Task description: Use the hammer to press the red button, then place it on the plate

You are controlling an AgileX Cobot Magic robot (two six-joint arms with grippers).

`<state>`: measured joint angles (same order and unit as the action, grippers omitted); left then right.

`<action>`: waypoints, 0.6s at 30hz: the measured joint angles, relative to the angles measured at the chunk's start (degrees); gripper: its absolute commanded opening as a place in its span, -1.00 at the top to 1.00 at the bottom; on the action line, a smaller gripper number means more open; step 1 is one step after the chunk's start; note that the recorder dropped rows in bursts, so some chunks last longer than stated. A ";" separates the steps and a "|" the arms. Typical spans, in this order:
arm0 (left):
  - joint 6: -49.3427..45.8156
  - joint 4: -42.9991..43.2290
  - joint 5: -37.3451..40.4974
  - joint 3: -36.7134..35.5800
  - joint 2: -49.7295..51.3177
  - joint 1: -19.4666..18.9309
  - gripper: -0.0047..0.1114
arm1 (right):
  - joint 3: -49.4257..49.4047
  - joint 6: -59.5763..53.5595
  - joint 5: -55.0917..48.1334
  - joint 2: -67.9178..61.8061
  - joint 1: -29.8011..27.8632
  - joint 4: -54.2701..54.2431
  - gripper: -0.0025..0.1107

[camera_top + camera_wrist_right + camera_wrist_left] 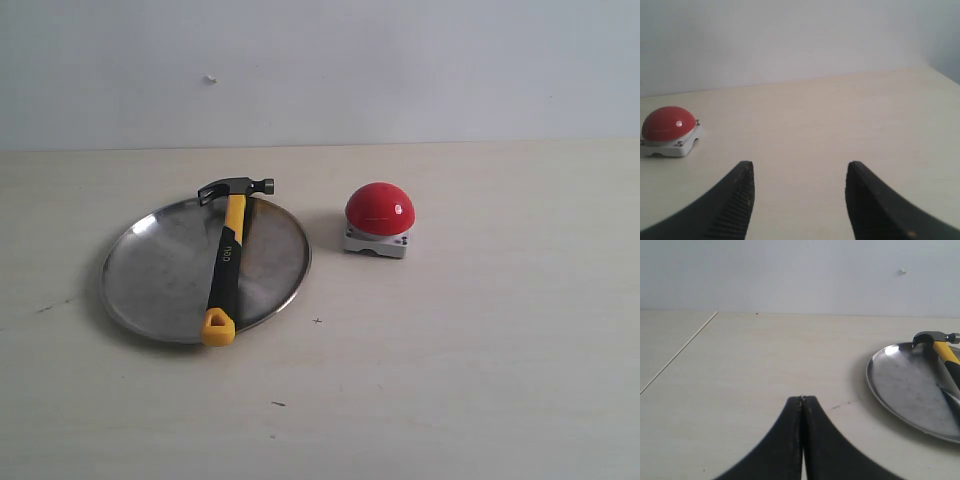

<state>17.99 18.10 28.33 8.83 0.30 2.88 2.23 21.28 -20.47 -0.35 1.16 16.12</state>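
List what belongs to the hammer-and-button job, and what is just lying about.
For the job: hammer, lying across the plate; red button, beside the plate.
Not for the job: only small dark specks on the table, and a white mark on the wall.

the left pincer (pixel 802 399) is closed, its two dark curved fingers pressed flat against each other so the tips meet in a thin seam. the right pincer (pixel 800 170) is spread, its ribbed dark fingers well apart with a wide gap between the tips
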 measured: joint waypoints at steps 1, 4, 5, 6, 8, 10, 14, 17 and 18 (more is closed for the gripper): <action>0.00 0.00 0.00 0.00 0.00 0.00 0.92 | -0.38 0.00 0.00 0.00 0.00 -0.14 0.00; 0.00 0.00 0.00 0.00 0.00 0.00 0.92 | -1.25 0.13 0.00 0.00 0.00 -0.28 0.00; 0.00 0.00 0.00 0.00 0.00 0.00 0.92 | -1.51 0.13 0.00 0.00 0.00 -0.28 0.00; 0.00 0.00 0.00 0.00 0.00 0.00 0.92 | -1.65 0.13 0.00 0.00 0.00 -0.38 0.00; 0.00 0.00 0.00 0.00 0.00 0.00 0.92 | -1.74 0.13 -0.22 0.00 0.00 -0.38 0.00; 0.00 0.00 0.00 0.00 0.00 0.00 0.92 | -1.74 0.13 -0.22 0.00 0.00 -0.86 0.00; 0.00 0.00 0.00 0.00 0.00 0.00 0.92 | -1.74 0.13 -0.32 0.00 0.00 -0.95 0.00; 0.00 0.00 0.00 0.00 0.00 0.00 0.92 | -1.74 0.13 -0.32 0.00 0.00 -0.95 0.00; 0.00 0.00 0.00 0.00 0.00 0.00 0.92 | -1.74 0.13 -0.32 0.00 0.00 -0.95 0.00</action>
<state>17.99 18.10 28.33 8.83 0.30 2.88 0.49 21.41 -20.78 -0.35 1.16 15.17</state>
